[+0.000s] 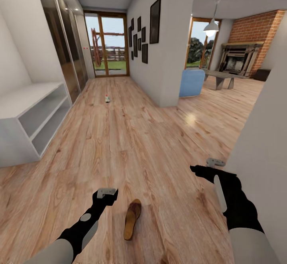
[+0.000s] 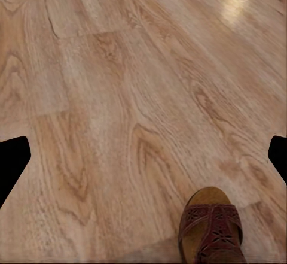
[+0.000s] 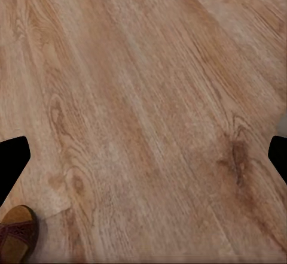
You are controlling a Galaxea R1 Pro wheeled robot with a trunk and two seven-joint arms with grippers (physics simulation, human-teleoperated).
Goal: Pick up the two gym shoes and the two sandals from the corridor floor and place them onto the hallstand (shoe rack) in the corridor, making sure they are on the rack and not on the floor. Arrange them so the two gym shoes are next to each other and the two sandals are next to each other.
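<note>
Head view: one sandal (image 1: 132, 218) lies flat on the floor (image 1: 131, 144), just beside the left gripper (image 1: 107, 192) and well apart from the right gripper (image 1: 215, 162). A gym shoe (image 1: 107, 99) sits far beyond the sandal, down the corridor. The white shelf unit (image 1: 34, 116) stands left of the sandal, both tiers bare as far as visible.

Left wrist view: the sandal's strap (image 2: 213, 227) looks soft and light, footbed stiffer; pinching strap or side edge seems best. The dark fingertips (image 2: 12, 159) sit wide apart, holding nothing.

Right wrist view: sandal toe (image 3: 17, 231) at frame edge; fingers spread, empty.
</note>
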